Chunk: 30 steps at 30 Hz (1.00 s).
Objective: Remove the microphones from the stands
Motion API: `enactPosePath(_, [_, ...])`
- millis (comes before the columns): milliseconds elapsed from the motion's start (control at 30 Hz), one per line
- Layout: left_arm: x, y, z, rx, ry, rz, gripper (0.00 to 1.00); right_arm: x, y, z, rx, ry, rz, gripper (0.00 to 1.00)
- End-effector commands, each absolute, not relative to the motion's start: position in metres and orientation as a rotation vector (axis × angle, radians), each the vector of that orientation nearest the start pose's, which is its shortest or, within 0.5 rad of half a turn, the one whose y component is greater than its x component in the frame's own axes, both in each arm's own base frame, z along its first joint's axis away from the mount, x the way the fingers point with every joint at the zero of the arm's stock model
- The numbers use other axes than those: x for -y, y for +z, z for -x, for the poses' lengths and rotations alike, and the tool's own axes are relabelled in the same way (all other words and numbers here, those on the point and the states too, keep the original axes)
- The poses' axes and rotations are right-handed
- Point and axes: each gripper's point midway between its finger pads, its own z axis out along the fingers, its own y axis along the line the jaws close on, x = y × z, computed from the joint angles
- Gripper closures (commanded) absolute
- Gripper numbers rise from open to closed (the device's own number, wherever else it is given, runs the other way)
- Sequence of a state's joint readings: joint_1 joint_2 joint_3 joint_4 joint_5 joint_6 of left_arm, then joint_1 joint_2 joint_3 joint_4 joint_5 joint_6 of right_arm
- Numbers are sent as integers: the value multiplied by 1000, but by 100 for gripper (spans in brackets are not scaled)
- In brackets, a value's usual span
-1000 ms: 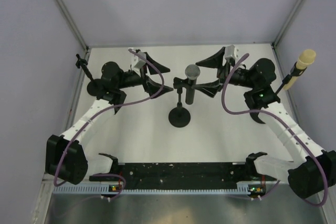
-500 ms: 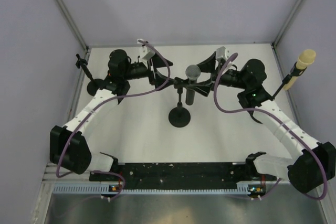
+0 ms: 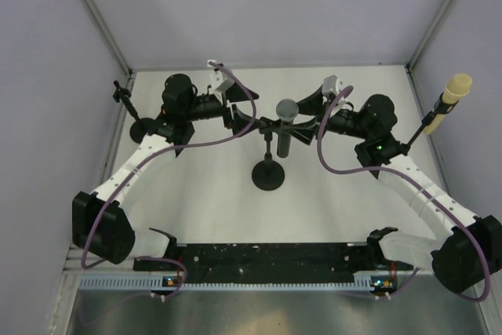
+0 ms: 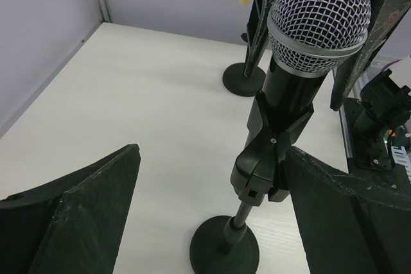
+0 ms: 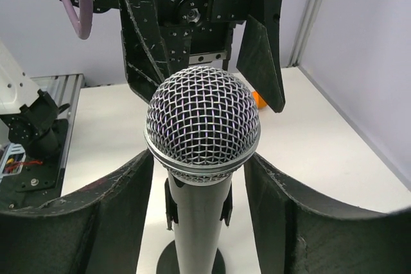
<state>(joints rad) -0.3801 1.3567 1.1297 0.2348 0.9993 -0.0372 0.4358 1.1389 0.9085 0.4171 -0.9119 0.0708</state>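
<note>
A: Location of microphone [image 3: 287, 107]?

B: Upright in the clip of the stand [image 3: 269, 174], mid-table, mesh head up. Not yet out of the clip. Round stand base flat on the white table [image 3: 212, 202].

A: State of left gripper [image 3: 245, 119]?

B: Spread wide, nothing held. Level with the clip, on the left of the stand. Seen from the left wrist: clip and post between the two fingers, just beside the right-hand finger [image 4: 340, 216], well apart from the other one. Contact with the clip: impossible to tell.

A: And right gripper [image 3: 307, 115]?

B: On the opposite side, facing the left one across the microphone. Jaws at middling width, one on each side of the grey handle just under the mesh head. Seen from the right wrist: thin gap on both sides of the handle, no contact visible. No grip yet.

A: Anything else around?

B: Cream-coloured microphone [image 3: 455, 88] on a tilted rod at the far right edge, its base hidden behind the right arm. Small black stand [image 3: 125, 103] at the far left edge. Both well apart from the grippers.
</note>
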Motion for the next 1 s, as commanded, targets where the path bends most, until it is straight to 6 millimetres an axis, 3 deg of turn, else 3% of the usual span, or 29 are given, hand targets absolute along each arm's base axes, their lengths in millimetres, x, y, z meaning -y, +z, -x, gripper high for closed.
enactPosePath(0, [273, 357, -297, -1260, -1064, -1014, 1, -271, 372, -247, -1079, 998, 996, 44])
enactPosePath(133, [272, 363, -285, -1231, -1111, -1051, 1, -271, 376, -245, -1070, 1017, 980, 55])
enactPosePath(333, [275, 350, -267, -1206, -1195, -1144, 1, -271, 377, -246, -1069, 1011, 974, 76])
enactPosePath(633, [278, 323, -269, -1211, -1172, -1228, 1, -271, 372, -247, -1071, 1007, 985, 76])
enactPosePath(967, [288, 313, -275, -1234, -1182, -1264, 1, -271, 370, -241, -1059, 1020, 1013, 76])
